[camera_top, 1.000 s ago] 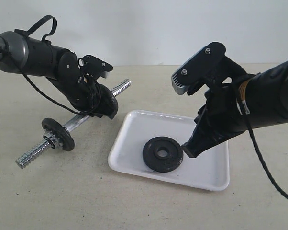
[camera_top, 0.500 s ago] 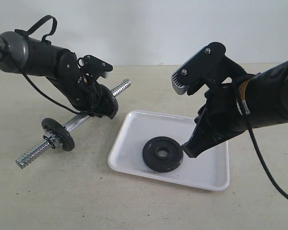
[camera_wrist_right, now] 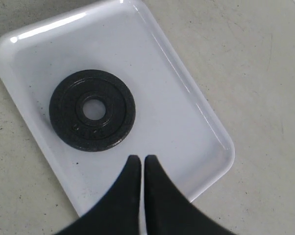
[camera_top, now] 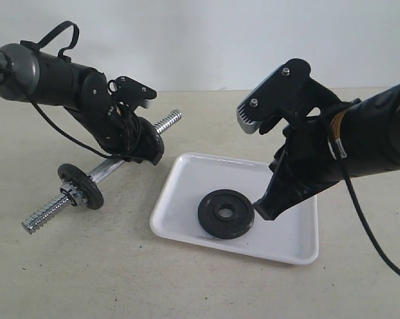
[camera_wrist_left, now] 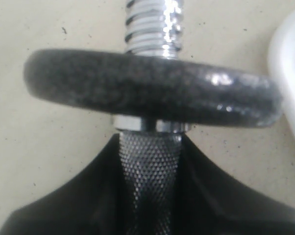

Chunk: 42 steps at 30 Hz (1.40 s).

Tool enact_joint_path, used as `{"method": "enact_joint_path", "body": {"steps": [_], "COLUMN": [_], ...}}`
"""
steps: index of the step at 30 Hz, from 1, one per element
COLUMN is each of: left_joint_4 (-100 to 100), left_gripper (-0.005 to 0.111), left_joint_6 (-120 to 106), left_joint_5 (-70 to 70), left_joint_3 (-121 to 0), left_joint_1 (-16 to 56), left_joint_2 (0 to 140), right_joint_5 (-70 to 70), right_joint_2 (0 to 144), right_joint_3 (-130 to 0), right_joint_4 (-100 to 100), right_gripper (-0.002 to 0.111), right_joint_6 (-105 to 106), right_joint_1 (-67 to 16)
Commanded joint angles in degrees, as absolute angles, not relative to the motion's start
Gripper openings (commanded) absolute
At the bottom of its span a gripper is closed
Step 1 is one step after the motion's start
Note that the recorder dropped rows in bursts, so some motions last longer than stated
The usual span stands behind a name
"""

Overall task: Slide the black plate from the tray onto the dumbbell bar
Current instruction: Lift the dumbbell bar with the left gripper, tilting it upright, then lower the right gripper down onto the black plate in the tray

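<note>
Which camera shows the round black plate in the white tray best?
The right wrist view: it looks straight down on the black plate, so its whole ring and middle hole show, flat in the tray. The exterior view shows it whole but slanted. The left wrist view misses it.

Your worktop is a pale beige, lightly speckled surface. You have the white tray lying flat on it, and left of that the dumbbell bar slants, lower threaded end held up off the surface.

Matte black right arm carries a black cable, grey-faced two-screw camera housing and tapered end effector.
</note>
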<state>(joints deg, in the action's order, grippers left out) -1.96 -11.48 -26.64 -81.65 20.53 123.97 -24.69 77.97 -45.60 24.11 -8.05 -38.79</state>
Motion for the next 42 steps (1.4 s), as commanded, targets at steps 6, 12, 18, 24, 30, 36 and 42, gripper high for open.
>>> {"method": "enact_joint_path", "body": {"steps": [6, 12, 18, 24, 30, 36, 42], "left_joint_4": [-2.5, -2.0, -2.0, -2.0, -2.0, -1.4, -0.7], "left_gripper": [0.004, 0.004, 0.004, 0.004, 0.004, 0.004, 0.004], "left_joint_6": [-11.0, -11.0, -11.0, -11.0, -11.0, -11.0, -11.0], "left_joint_5": [-31.0, -31.0, -33.0, -34.6, -35.3, -36.4, -38.0], "left_joint_3": [-81.4, -81.4, -81.4, -81.4, -81.4, -81.4, -81.4], "left_joint_1": [20.5, 20.5, 20.5, 20.5, 20.5, 20.5, 20.7], "left_joint_2": [124.2, 121.2, 116.7, 113.4, 111.4, 110.0, 108.3], "right_joint_5": [-22.9, -22.6, -22.9, -22.9, -22.9, -22.4, -21.4], "right_joint_2": [77.9, 77.9, 77.9, 77.9, 77.9, 77.9, 77.9], "right_joint_3": [-46.0, -46.0, -46.0, -46.0, -46.0, -46.0, -46.0], "right_joint_4": [26.9, 28.4, 31.9, 35.8, 36.2, 36.2, 36.5], "right_gripper": [0.000, 0.000, 0.000, 0.000, 0.000, 0.000, 0.000], "right_joint_6": [-6.9, -6.9, -6.9, -7.0, -7.1, -7.1, -8.3], "right_joint_1": [-38.9, -38.9, -38.9, -38.9, -38.9, -38.9, -38.9]}}
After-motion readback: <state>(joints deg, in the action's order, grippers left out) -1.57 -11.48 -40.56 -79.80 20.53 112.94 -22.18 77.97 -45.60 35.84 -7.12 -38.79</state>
